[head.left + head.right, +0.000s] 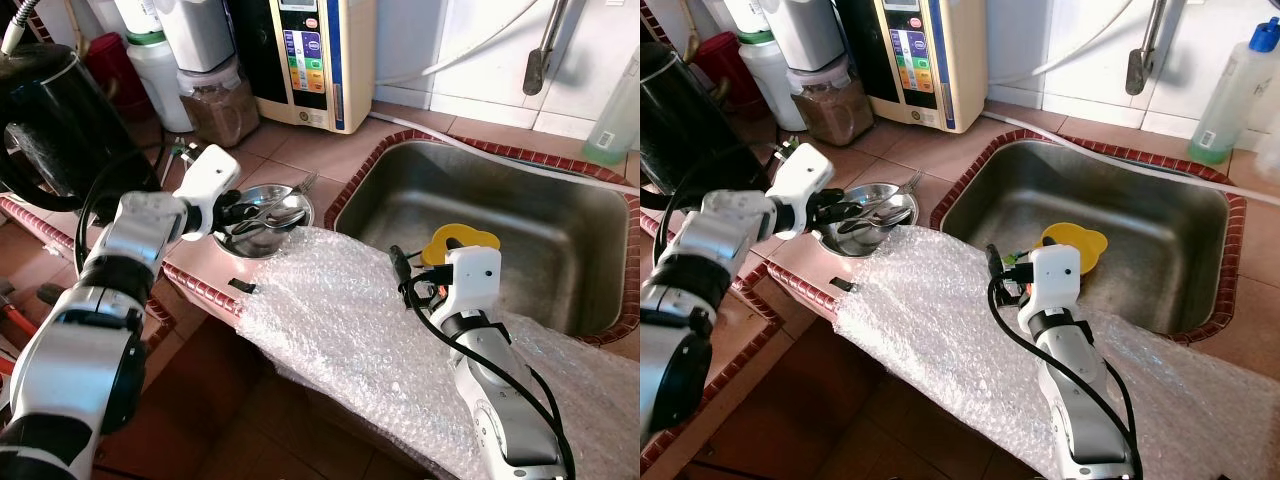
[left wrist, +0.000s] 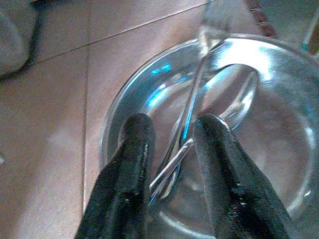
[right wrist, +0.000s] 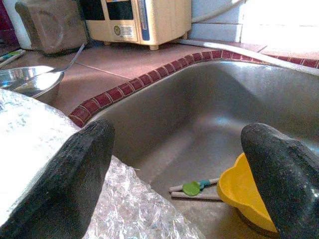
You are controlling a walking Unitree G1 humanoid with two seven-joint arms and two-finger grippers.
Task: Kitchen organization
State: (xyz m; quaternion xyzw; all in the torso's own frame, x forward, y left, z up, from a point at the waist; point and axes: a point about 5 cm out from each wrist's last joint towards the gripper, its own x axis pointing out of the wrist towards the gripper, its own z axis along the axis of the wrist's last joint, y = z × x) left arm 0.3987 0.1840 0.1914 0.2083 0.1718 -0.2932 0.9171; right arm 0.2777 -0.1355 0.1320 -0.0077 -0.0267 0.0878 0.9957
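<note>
Reaching into the shallow round steel bowl (image 1: 268,212) on the tiled counter, the left gripper (image 2: 172,149) has its two black fingers (image 2: 130,164) set a narrow gap apart, one on each side of the thin steel handles that lie crossed in the bowl. The fingers bracket the handles but whether they are pressing on them yet cannot be told; my guess is that a pinch is being lined up, since the handles run straight between the fingertips. Two pieces of cutlery lie in the bowl: one steel spoon (image 2: 234,102), its bowl just ahead of the fingertips, and one steel fork (image 2: 207,37), its tines resting over the bowl's far rim. They probably sit there as a collection point for washed or used utensils.

The right gripper (image 1: 1006,272) hangs at the near lip of the stainless steel sink (image 1: 1160,215), fingers spread wide and holding nothing. Just beyond and below its fingertips, on the sink floor, sit one yellow plastic bear-shaped dish (image 3: 244,191) and one pair of pale chopsticks joined by a green clip (image 3: 192,188), near each other. A sheet of clear bubble wrap (image 1: 350,320) is draped over the counter edge beneath the right arm and beside the steel bowl, likely laid as padding.

Judging by the task, the cutlery is the thing being sorted, and nothing has yet left the bowl.
</note>
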